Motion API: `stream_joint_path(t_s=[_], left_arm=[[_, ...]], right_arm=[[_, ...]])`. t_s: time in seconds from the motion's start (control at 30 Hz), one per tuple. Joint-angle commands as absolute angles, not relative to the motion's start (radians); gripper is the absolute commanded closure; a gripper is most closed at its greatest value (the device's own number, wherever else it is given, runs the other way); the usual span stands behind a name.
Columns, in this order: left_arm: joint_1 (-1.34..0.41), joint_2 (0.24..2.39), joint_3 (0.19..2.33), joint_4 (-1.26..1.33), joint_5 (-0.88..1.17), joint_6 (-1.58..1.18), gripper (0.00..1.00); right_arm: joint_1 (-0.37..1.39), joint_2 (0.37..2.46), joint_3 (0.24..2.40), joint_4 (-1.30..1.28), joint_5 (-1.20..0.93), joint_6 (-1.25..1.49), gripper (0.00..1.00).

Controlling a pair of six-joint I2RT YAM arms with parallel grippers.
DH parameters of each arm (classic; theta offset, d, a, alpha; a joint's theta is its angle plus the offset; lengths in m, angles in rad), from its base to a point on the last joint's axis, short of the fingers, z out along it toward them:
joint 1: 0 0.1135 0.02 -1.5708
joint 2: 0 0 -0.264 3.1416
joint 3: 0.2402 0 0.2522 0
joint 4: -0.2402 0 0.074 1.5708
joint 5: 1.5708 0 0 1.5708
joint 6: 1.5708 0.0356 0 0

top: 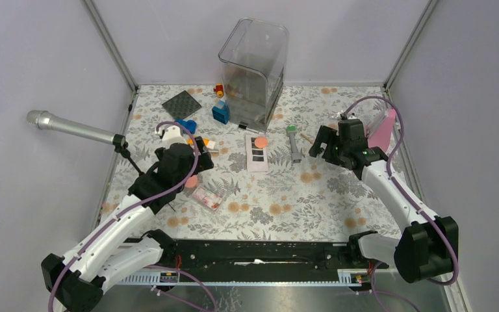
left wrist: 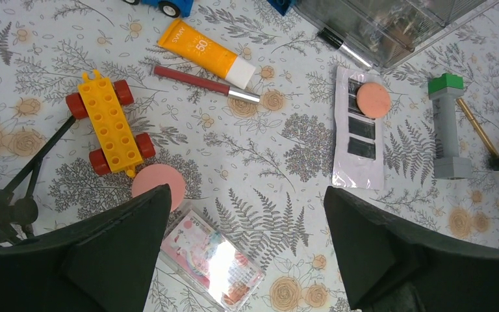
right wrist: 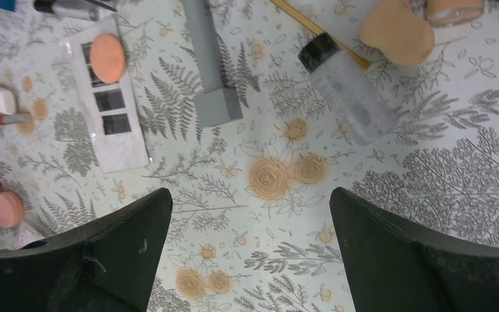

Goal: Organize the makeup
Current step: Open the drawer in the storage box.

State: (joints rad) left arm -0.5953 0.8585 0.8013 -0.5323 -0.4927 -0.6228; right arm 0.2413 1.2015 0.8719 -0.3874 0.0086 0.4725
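The left gripper (left wrist: 247, 201) and the right gripper (right wrist: 250, 198) both hang over the table (top: 286, 195) with fingers spread wide, holding nothing. Below the left one, toward the left edge, a coral disc (left wrist: 159, 185) lies just beside a clear pink palette (left wrist: 211, 263). Mid-table, a white palette (left wrist: 357, 130) carries a second coral disc (left wrist: 373, 100). On its right-edge side lie a grey tube (left wrist: 447, 123) and a tan-handled brush (left wrist: 477, 127).

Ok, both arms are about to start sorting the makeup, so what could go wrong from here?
A coral disc lies on the white palette; lifting the palette may tip it off. The other disc sits close beside the yellow toy car and the pink palette, so the open left pincer might catch the toy too.
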Motion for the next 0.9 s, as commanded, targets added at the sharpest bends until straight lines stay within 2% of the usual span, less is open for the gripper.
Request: stream_joint_path(t_s=[0.0, 0.1, 0.23, 0.3, 0.5, 0.7, 0.87], left_arm=[[-0.595, 0.836, 0.76, -0.447, -0.524, -0.654, 0.01], [-0.595, 0.865, 0.777, -0.43, -0.461, -0.65, 0.01], [-0.595, 0.881, 0.801, -0.431, -0.44, -0.667, 0.01], [-0.595, 0.871, 0.82, -0.432, -0.415, -0.652, 0.01], [-0.595, 0.861, 0.882, -0.481, -0.37, -0.588, 0.01], [-0.595, 0.851, 0.88, -0.509, -0.337, -0.567, 0.01], [-0.595, 0.841, 0.872, -0.514, -0.312, -0.564, 0.01]], right_arm=[[0.224, 1.212, 0.939, -0.25, -0.083, 0.474, 0.01], [0.209, 1.253, 0.991, -0.223, -0.096, 0.51, 0.06], [0.191, 1.315, 0.971, -0.053, -0.158, 0.607, 0.13], [0.182, 1.371, 0.978, 0.02, -0.191, 0.667, 0.13], [0.149, 1.577, 1.009, 0.28, -0.323, 0.837, 0.22], [0.147, 1.83, 1.162, 0.446, -0.43, 0.907, 0.34], [0.148, 1.968, 1.298, 0.499, -0.441, 0.944, 0.37]])
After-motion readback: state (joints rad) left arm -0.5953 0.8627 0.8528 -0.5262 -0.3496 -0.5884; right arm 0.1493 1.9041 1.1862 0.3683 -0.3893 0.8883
